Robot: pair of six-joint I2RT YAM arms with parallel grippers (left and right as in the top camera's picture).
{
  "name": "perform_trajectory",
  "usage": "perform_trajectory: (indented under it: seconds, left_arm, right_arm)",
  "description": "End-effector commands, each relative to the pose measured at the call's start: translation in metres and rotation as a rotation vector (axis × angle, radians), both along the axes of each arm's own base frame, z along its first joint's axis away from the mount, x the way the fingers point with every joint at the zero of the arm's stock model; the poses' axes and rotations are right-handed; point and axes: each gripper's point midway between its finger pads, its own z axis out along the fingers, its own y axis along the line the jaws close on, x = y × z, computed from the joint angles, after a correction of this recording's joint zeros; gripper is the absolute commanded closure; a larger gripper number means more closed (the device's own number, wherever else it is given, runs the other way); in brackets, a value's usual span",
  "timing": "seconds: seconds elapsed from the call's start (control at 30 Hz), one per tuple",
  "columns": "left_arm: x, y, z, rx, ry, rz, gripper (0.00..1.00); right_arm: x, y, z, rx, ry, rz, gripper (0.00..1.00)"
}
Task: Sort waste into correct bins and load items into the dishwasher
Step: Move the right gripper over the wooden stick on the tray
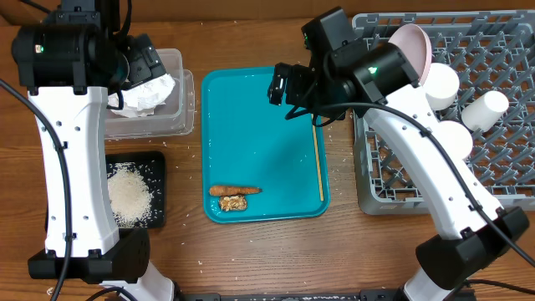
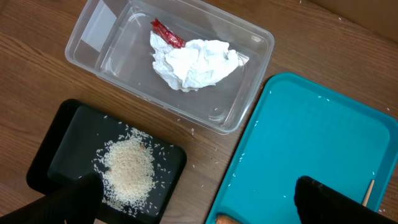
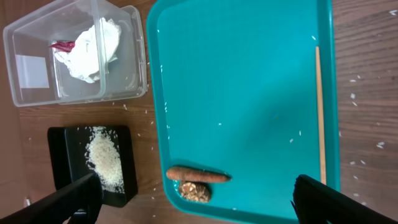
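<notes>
Waste mostly sorted: red wrapper and crumpled napkin lie touching in clear tub. Rice is heaped in black tray just beside the tub, w/ stray grains on worktop and teal tray. Carrot stick and brown chunk sit touching near teal tray's front edge; thin wooden stick lies along its rack side. Rack at right holds plate on edge near its back-left corner, plus three small white dishes, partly behind R arm. Left fingers wide apart, holding nothing, above tub. Right fingers likewise wide, holding nothing, above teal tray's far end.
</notes>
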Motion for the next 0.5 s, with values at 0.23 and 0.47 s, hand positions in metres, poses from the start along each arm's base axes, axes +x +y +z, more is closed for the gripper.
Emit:
perform_trajectory:
  seconds: [0.23,0.47]
  left_arm:
    - [0.001,0.002,-0.003,0.012,0.011,0.005,0.0]
    - [0.001,0.002,-0.003,0.012,0.011,0.005,0.0]
  right_arm:
    - [0.007,0.02,-0.04,-0.032,0.033,0.033,0.0]
    - [0.015,0.028,-0.07,-0.059,0.074,0.043,0.0]
